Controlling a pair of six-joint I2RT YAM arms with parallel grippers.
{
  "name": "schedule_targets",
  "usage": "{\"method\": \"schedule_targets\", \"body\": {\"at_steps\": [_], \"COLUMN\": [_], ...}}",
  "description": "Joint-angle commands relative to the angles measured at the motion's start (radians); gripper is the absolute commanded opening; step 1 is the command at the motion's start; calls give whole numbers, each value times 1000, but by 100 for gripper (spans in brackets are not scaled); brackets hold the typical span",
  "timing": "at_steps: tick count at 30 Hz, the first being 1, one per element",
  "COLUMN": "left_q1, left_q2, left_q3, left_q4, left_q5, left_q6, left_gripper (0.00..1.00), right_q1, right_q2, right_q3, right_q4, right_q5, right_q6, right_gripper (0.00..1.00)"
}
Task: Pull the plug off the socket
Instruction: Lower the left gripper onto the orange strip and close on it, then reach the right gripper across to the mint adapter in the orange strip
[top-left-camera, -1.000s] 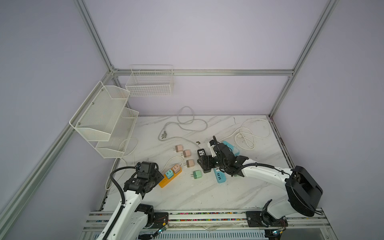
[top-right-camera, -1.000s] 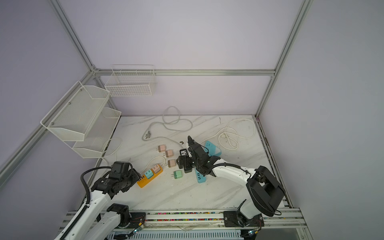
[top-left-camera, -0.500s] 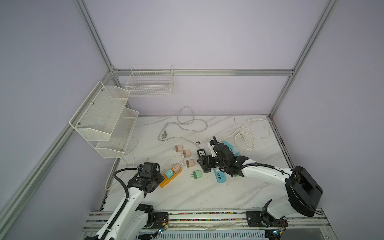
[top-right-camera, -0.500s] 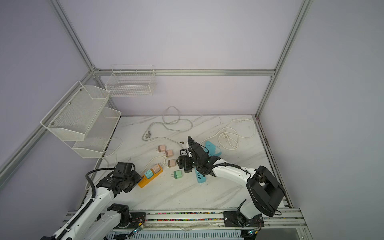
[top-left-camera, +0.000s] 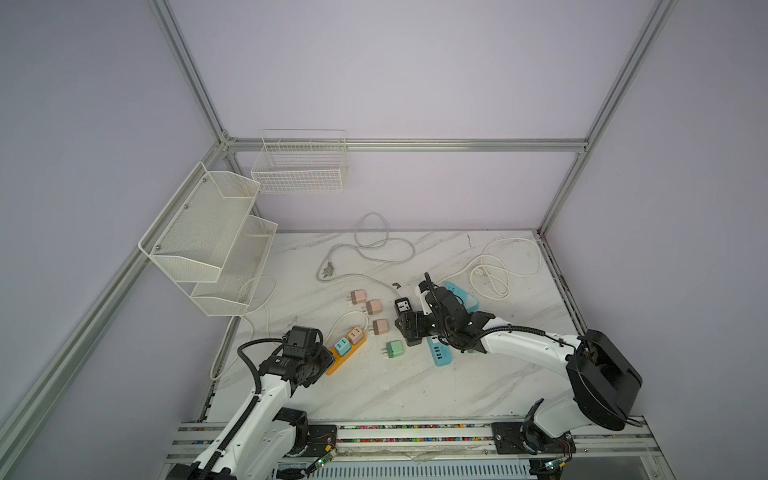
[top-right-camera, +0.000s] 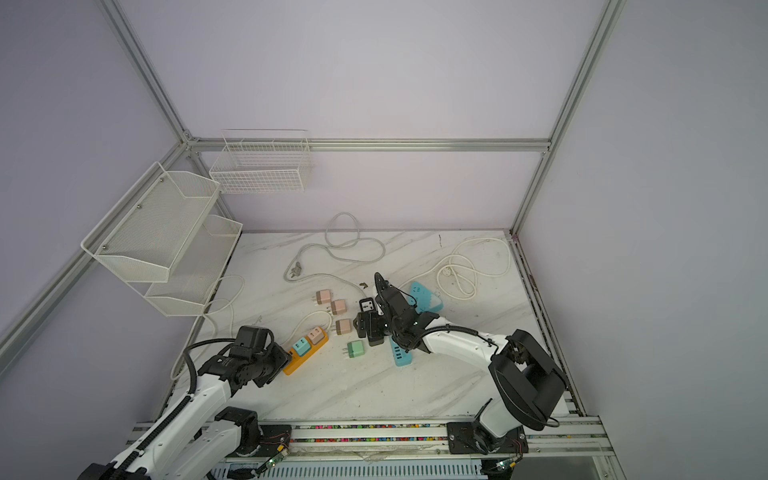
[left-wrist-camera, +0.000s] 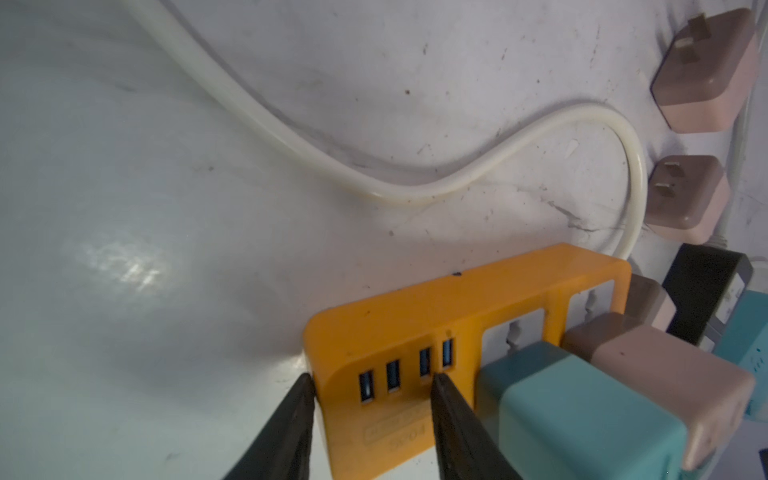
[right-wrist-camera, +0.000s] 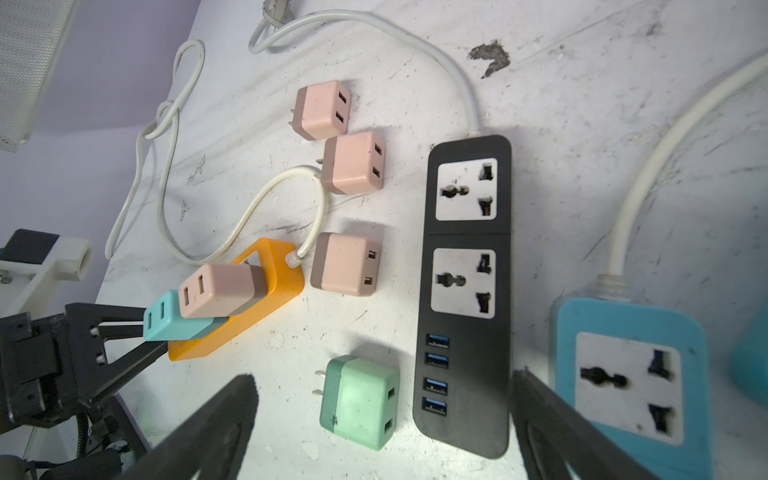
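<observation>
I read this as the bracing step. My left claw (left-wrist-camera: 372, 378) is down at the USB end of the orange power strip (left-wrist-camera: 415, 316), one finger (left-wrist-camera: 291, 415) against its edge and the other by the ports. The gap is narrow, but I cannot tell whether it is clamped firm.

The strip lies flat on the desk (top-left-camera: 415, 386) at the near left. The teal plug (left-wrist-camera: 582, 415) and the pink plug (left-wrist-camera: 665, 374) are both seated in its sockets, side by side, neither one lifted.

My right claw (right-wrist-camera: 382, 376) is spread wide and holds nothing. It hangs near the green plug (right-wrist-camera: 359, 401), which lies loose just beside the black power strip (right-wrist-camera: 465, 291), well apart from the orange one.

Next, I think, the left grip must be firm. Then the right claw has to cross over, pinch one seated plug by its sides, and draw it straight out from the socket face so the strip does not lift along.
</observation>
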Motion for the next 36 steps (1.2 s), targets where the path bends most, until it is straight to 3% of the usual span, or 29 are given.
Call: {"method": "schedule_targets", "body": {"at_steps": [1,10,15,25,31,36], "left_q1": [-87,-345,-379,-351,-187,-88], "left_q2": [-4,172,203,20,18,77], "left_q3": [-40,60,71,70,108,104], "left_q4": [125,282,341,169,128,210], "left_q5": [35,-47,-38,-146,-61,45], "left_q6": [-101,-205,-206,-94,77,167], "left_gripper": [46,45,45,48,48,48], "right_q1": [5,5,5,26,96,159], "right_q2": [20,24,23,28,79,150], "right_q3": [16,53,71,134,250,365], "right_q4": [-1,-35,-58,-138,-256,-353], "right_q5": [16,38,51,94,163,251], "right_q6": [-8,-17,-14,15,51,106], "right_gripper": [97,97,97,97,97,95]}}
